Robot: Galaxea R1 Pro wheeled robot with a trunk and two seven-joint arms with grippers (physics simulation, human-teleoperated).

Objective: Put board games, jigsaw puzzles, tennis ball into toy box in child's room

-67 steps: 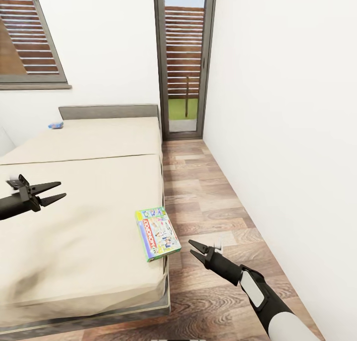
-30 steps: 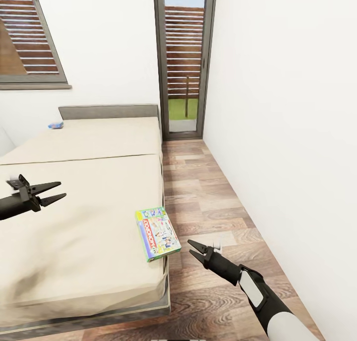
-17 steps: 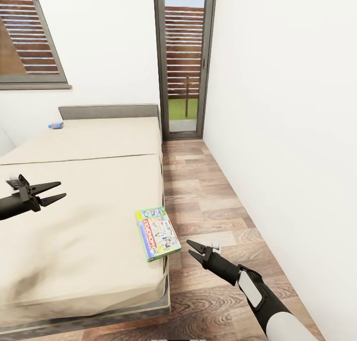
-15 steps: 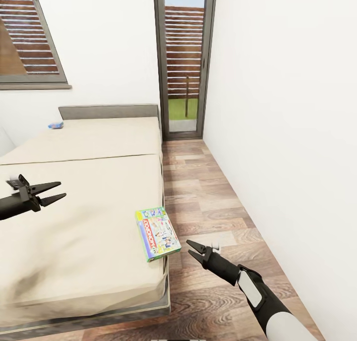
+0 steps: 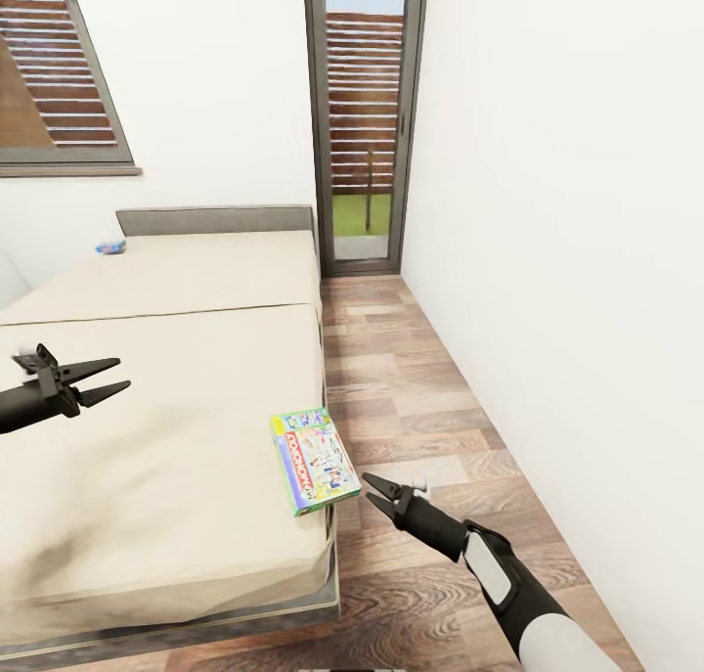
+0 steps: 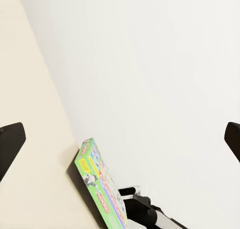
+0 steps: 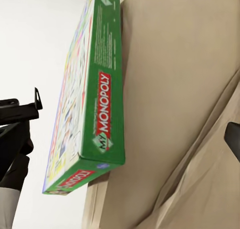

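Lying flat at the mattress corner, the green board game (image 5: 313, 460) sits just ahead of the right gripper (image 5: 376, 488), toward the bed (image 5: 166, 427), near but apart. Its long axis runs along the bed's side edge, one long side slightly overhanging toward the claw. The right gripper is the nearer; its jaws stand parted and empty. The left gripper (image 5: 101, 379) hovers well apart over the mattress, likewise spread and holding nothing. The box is rigid printed card with crisp edges and a glossy lid; in the right wrist view its thin lettered side (image 7: 107, 114) faces the claw. The mattress is plain beige and soft-looking; the floor (image 5: 411, 398) is wood-grain plank.
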